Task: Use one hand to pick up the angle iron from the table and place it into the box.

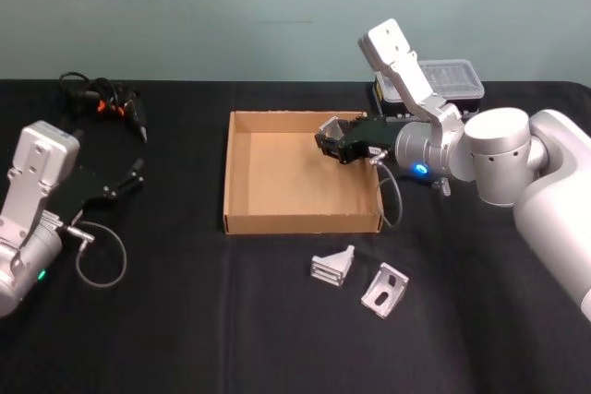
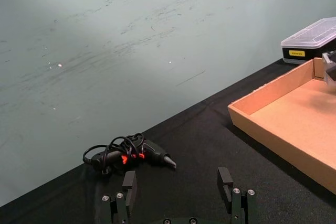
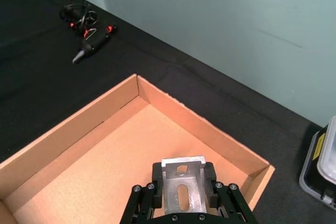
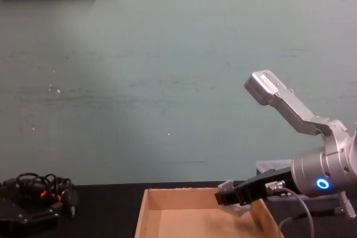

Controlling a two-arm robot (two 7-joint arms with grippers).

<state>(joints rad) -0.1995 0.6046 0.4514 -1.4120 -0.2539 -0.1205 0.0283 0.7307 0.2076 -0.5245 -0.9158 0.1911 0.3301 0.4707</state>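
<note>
The right gripper (image 1: 331, 141) hangs above the box (image 1: 300, 221), over the floor just inside its right wall. Its fingers (image 3: 210, 174) are clamped on an angle iron (image 3: 182, 184), one on each side of the slotted face. The part is off the floor of the box.

Two further angle irons (image 1: 333, 265) (image 1: 385, 289) lie on the table (image 1: 185, 320) in front of the box, near its front right corner, close together but apart.

The left gripper (image 1: 134, 174) rests well to the left of the box, with its fingers (image 2: 128, 182) spread wide and nothing between them.

A black case with clear lid (image 1: 443, 80) stands behind the box's right rear corner. A corded hand tool (image 1: 106, 103) lies behind and left of the box.
</note>
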